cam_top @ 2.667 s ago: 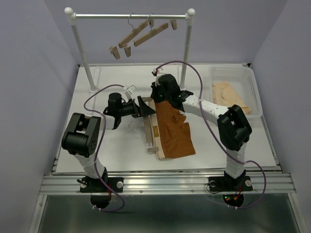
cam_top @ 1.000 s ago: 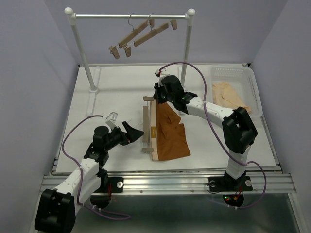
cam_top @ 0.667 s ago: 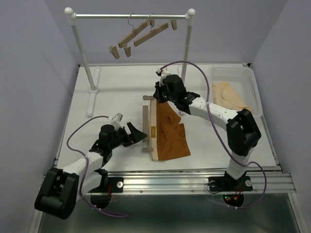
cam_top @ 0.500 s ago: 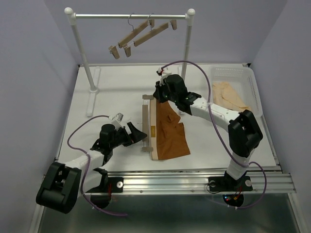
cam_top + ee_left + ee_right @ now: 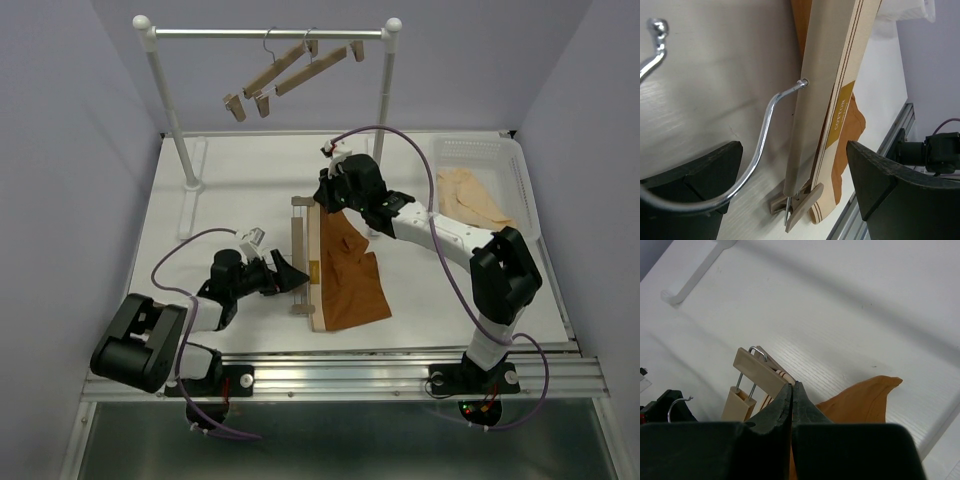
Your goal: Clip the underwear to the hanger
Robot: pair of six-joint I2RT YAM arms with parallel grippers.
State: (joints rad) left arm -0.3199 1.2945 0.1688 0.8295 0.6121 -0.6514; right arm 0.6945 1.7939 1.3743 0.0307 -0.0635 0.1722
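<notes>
The hanger (image 5: 299, 250) is tilted, its far end up off the table, its wire hook (image 5: 765, 120) pointing left. The rust-brown underwear (image 5: 355, 280) lies along its right side, the tan waistband (image 5: 842, 107) against the bar (image 5: 815, 100). My left gripper (image 5: 289, 275) is open and empty, its fingers (image 5: 695, 185) wide apart on either side of the hook and the near clip (image 5: 797, 202). My right gripper (image 5: 323, 207) is shut on the underwear's waistband corner (image 5: 782, 374), right beside the far clip (image 5: 760, 371). The brown cloth (image 5: 860, 400) trails behind the right gripper (image 5: 792, 386).
A white rail rack (image 5: 265, 33) stands at the back with two more wooden hangers (image 5: 290, 70) on it. A white basket (image 5: 522, 170) at the right holds pale cream garments (image 5: 475, 200). The table's front edge lies just past the near clip.
My left arm has swung its elbow round and its open gripper has come a little closer to the hanger's hook. The right gripper, the hanger and the underwear have barely moved in the last second.
</notes>
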